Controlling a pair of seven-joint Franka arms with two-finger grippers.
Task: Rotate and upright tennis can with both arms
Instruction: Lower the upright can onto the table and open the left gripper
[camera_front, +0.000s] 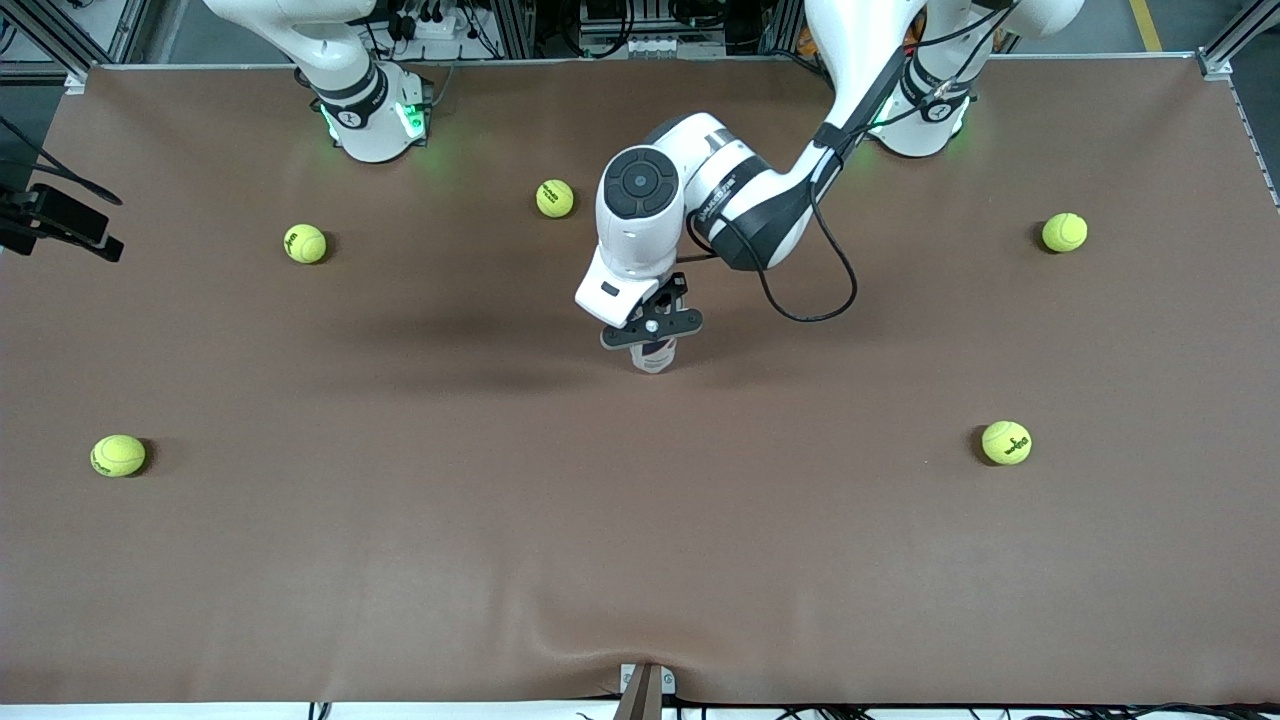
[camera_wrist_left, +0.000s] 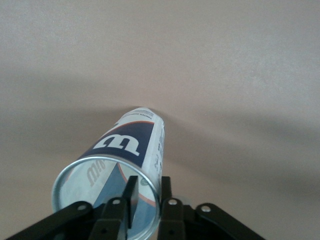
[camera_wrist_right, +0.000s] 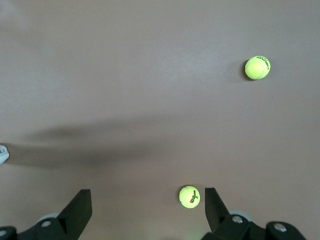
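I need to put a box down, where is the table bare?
The widest bare stretch of brown table lies nearer the camera than the two nearest yellow-green tennis balls. The middle is crowded: the left hand grips the rim of the white, navy-banded tennis can.

Hidden and cropped parts

The left gripper is covering most of the tennis can in the front view; the picture's edge is cropping the can's rim and the right gripper's finger bases in the wrist views.
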